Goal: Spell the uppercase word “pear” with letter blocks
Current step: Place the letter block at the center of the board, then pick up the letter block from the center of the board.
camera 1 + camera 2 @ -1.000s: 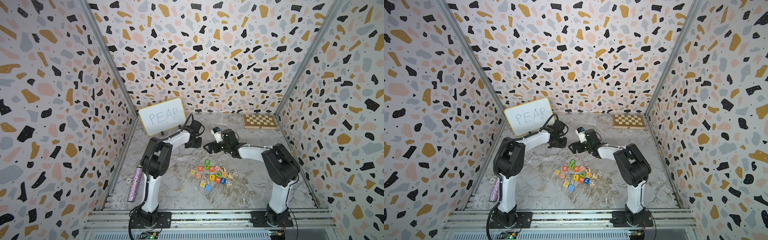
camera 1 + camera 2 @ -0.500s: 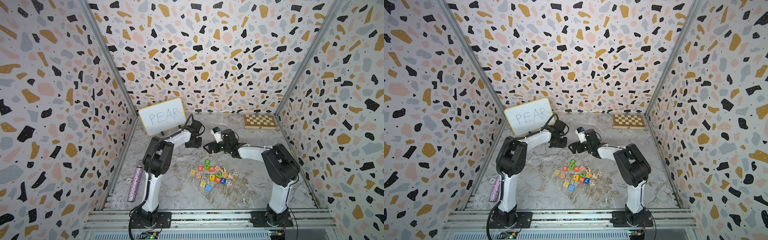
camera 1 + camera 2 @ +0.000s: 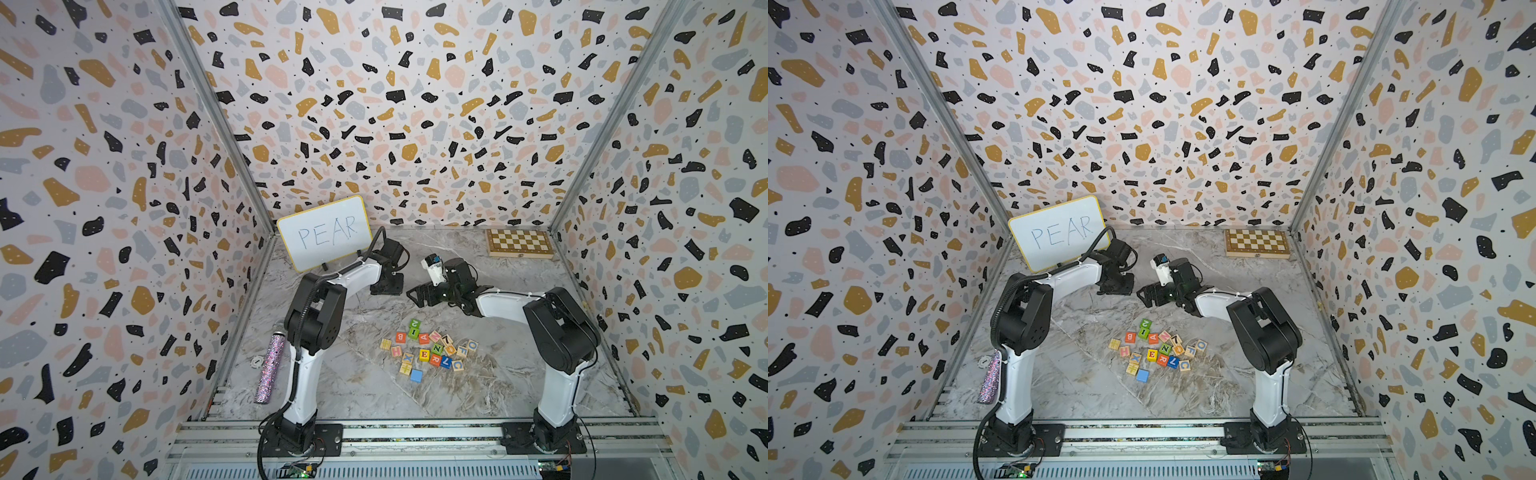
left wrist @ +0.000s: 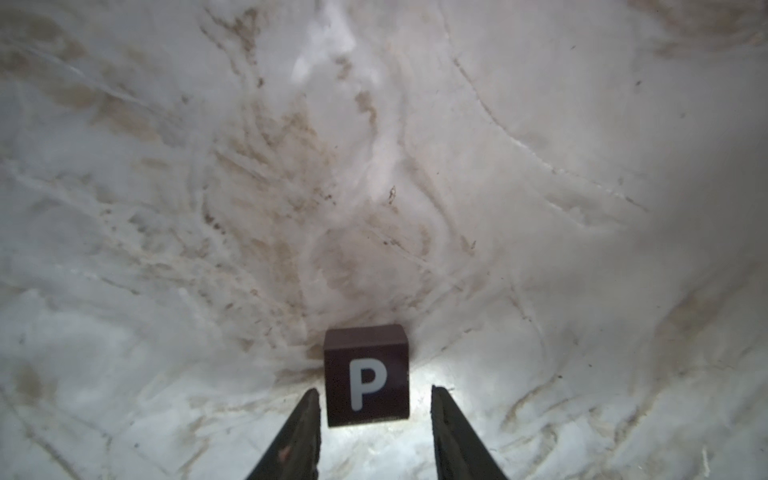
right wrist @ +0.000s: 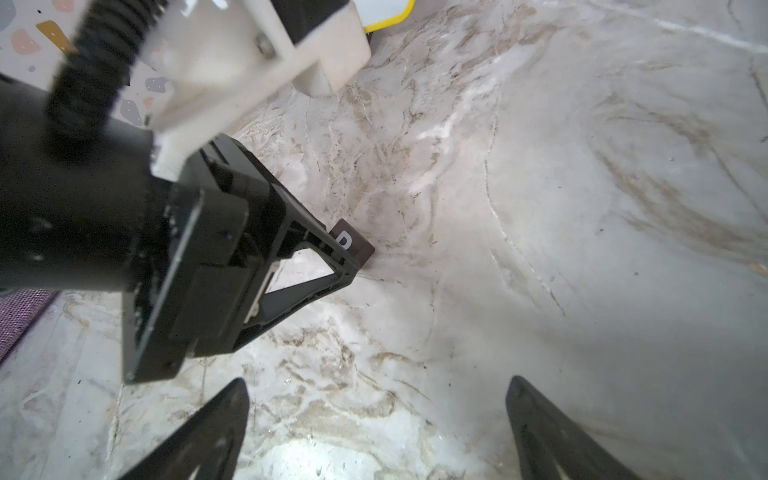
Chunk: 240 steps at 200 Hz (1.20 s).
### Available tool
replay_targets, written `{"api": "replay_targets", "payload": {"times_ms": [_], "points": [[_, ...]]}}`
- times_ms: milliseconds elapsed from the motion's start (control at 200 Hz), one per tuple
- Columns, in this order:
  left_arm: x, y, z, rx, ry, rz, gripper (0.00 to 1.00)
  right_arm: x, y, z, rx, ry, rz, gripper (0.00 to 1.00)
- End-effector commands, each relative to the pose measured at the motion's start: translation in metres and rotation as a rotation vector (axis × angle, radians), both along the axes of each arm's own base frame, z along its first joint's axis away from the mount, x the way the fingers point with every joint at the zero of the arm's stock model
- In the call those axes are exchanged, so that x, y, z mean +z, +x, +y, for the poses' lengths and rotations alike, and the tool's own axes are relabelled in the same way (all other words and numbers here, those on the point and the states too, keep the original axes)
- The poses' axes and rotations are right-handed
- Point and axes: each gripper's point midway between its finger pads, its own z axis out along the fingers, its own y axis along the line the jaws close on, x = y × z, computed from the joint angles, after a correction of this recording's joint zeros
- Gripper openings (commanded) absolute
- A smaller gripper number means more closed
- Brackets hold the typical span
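In the left wrist view the black block with a white P (image 4: pixel 365 374) stands on the marble floor between the fingers of my left gripper (image 4: pixel 376 388). The jaws are open, with a gap on each side of the block. The right wrist view shows the same P block (image 5: pixel 353 245) at the left gripper's tips. My right gripper (image 5: pixel 376 386) is wide open and holds nothing, low over the floor just right of the left gripper (image 3: pixel 388 286). The yellow E (image 3: pixel 424 354), red-orange A (image 3: pixel 423 338) and red-orange R (image 3: pixel 434 360) lie in the loose pile nearer the front.
The yellow-framed whiteboard (image 3: pixel 325 232) reading PEAR leans at the back left, close behind the left arm. A chessboard (image 3: pixel 519 243) lies at the back right. A glittery tube (image 3: pixel 270 368) lies along the left wall. Several other blocks, one plain blue (image 3: pixel 416 376), surround the pile.
The left arm's elbow has edged slightly to the right. The right arm and the pile of blocks have not moved.
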Motion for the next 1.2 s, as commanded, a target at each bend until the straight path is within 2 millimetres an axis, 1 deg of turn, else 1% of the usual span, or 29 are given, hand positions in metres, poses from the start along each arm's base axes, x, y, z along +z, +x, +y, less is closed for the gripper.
{"api": "replay_targets", "payload": {"times_ms": [0, 125, 210, 280, 335, 406, 416, 471, 511, 576, 651, 751, 901, 956, 1082, 1132, 1197], "points": [[0.052, -0.001, -0.002, -0.014, -0.071, -0.085, 0.47, 0.040, -0.009, 0.001, 0.024, 0.037, -0.092, 0.97], [0.086, -0.009, 0.001, -0.030, -0.104, -0.160, 0.51, 0.058, -0.024, 0.001, 0.052, 0.042, -0.155, 0.98], [0.109, -0.018, 0.003, -0.045, -0.133, -0.206, 0.51, 0.070, -0.034, 0.002, 0.066, 0.038, -0.194, 0.98], [0.123, -0.027, 0.005, -0.057, -0.160, -0.239, 0.52, 0.075, -0.043, 0.001, 0.071, 0.036, -0.214, 0.98], [0.131, -0.035, 0.005, -0.086, -0.182, -0.263, 0.53, 0.078, -0.053, 0.000, 0.084, 0.045, -0.230, 0.98], [0.140, -0.046, 0.008, -0.111, -0.188, -0.292, 0.55, 0.089, -0.072, -0.004, 0.102, 0.093, -0.290, 0.98], [0.141, -0.047, 0.008, -0.116, -0.190, -0.296, 0.56, 0.092, -0.075, -0.004, 0.106, 0.104, -0.303, 0.98], [0.145, -0.055, 0.012, -0.134, -0.189, -0.315, 0.60, 0.098, -0.088, -0.009, 0.113, 0.129, -0.342, 0.99], [0.150, -0.060, 0.015, -0.138, -0.192, -0.333, 0.64, 0.101, -0.091, -0.014, 0.094, 0.133, -0.353, 0.99], [0.154, -0.070, 0.018, -0.152, -0.210, -0.355, 0.65, 0.102, -0.094, -0.022, 0.060, 0.126, -0.348, 0.99], [0.155, -0.082, 0.018, -0.165, -0.236, -0.363, 0.66, 0.097, -0.099, -0.031, 0.034, 0.108, -0.322, 0.99], [0.145, -0.101, 0.017, -0.177, -0.236, -0.332, 0.69, 0.089, -0.107, -0.044, -0.010, 0.091, -0.275, 0.98], [0.123, -0.133, 0.009, -0.189, -0.237, -0.238, 0.69, 0.075, -0.135, -0.061, -0.014, 0.084, -0.259, 0.98], [0.115, -0.144, 0.006, -0.186, -0.234, -0.206, 0.69, 0.067, -0.145, -0.068, -0.015, 0.070, -0.256, 0.98], [0.102, -0.166, -0.004, -0.181, -0.245, -0.169, 0.70, 0.056, -0.170, -0.078, -0.012, 0.038, -0.253, 1.00], [0.099, -0.176, -0.013, -0.199, -0.244, -0.176, 0.73, 0.052, -0.180, -0.081, -0.009, 0.034, -0.248, 1.00], [0.096, -0.186, -0.025, -0.225, -0.254, -0.174, 0.73, 0.046, -0.189, -0.088, -0.025, 0.033, -0.231, 1.00]]}}
